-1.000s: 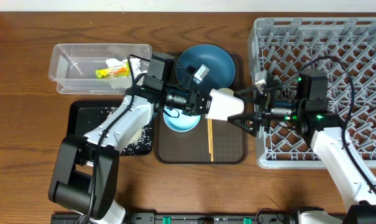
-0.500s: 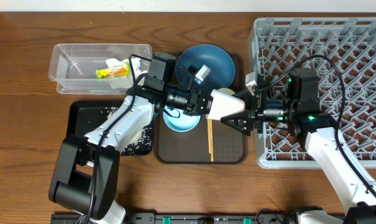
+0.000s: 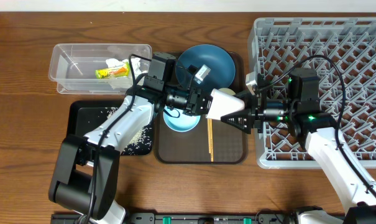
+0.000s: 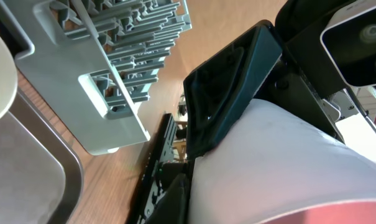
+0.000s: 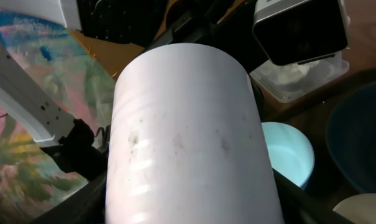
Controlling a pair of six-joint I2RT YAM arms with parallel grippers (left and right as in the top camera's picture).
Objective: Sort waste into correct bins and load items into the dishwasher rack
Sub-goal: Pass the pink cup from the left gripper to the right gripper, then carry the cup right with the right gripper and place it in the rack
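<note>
A pale pink cup (image 3: pixel 224 104) hangs on its side over the brown tray, held between both arms. My left gripper (image 3: pixel 207 103) is shut on its left end. My right gripper (image 3: pixel 237 112) is shut on its right end, a dark finger on each side; the cup fills the right wrist view (image 5: pixel 188 124). The cream cup (image 3: pixel 220 92) peeks out behind it. The dark blue plate (image 3: pixel 206 62), light blue bowl (image 3: pixel 178 120) and chopsticks (image 3: pixel 210 140) lie on the tray. The grey rack (image 3: pixel 318 37) stands at the right.
The clear tub (image 3: pixel 69 62) at the back left holds the yellow-green wrapper (image 3: pixel 112 71) and the white napkin (image 3: pixel 118 62). The black tray (image 3: pixel 88 115) holds rice grains (image 3: pixel 135 134). The brown serving tray (image 3: pixel 228 146) lies between the black tray and the rack.
My right gripper has moved left from the rack's edge onto the cup and its fingers have closed in on it. The left arm and cup have stayed still.
</note>
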